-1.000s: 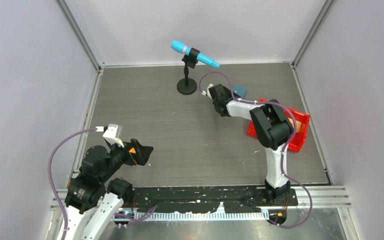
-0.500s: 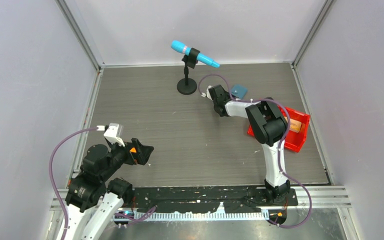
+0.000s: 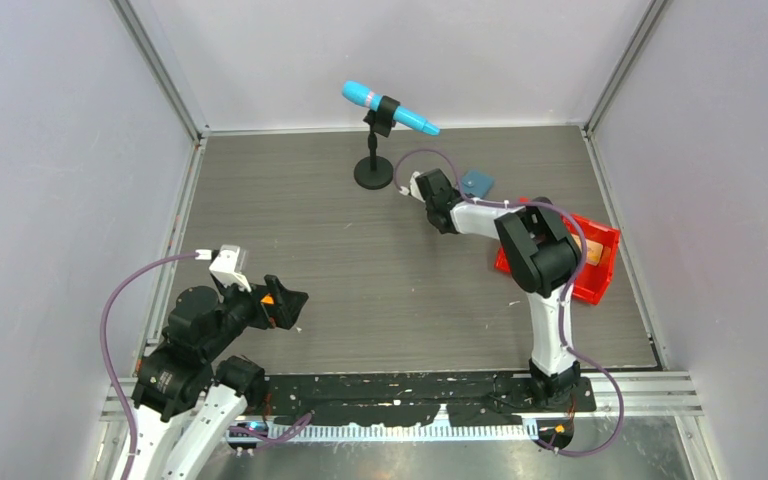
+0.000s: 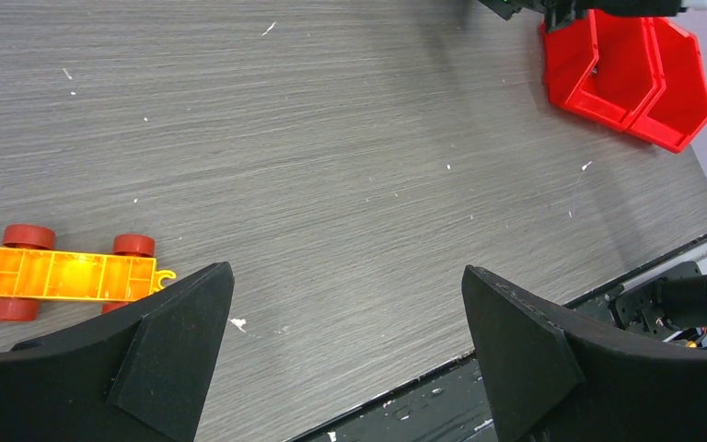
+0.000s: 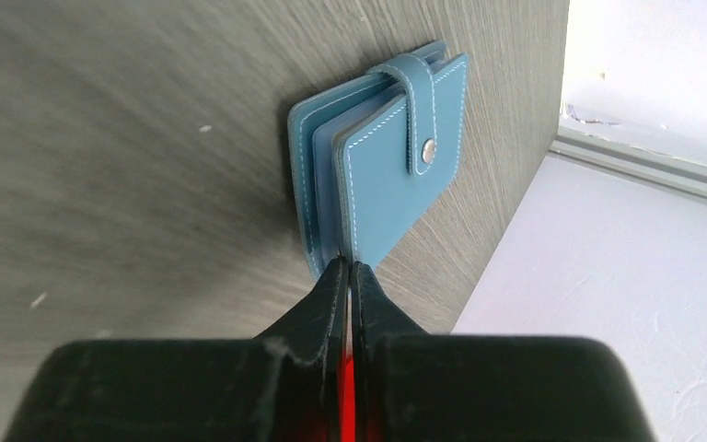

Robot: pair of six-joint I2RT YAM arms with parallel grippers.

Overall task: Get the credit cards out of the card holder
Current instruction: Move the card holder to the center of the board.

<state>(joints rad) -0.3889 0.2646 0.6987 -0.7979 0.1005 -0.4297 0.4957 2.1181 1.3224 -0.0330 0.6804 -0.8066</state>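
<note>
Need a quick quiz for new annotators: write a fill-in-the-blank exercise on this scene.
1. The right tool is ___ at a corner of the card holder.
2. The left tool is ___, with nothing between its fingers.
3. The red bin has ___ compartments.
4. The strap is snapped down over the front cover, so the card holder is ___.
Missing words: shut; open; two; closed.
</note>
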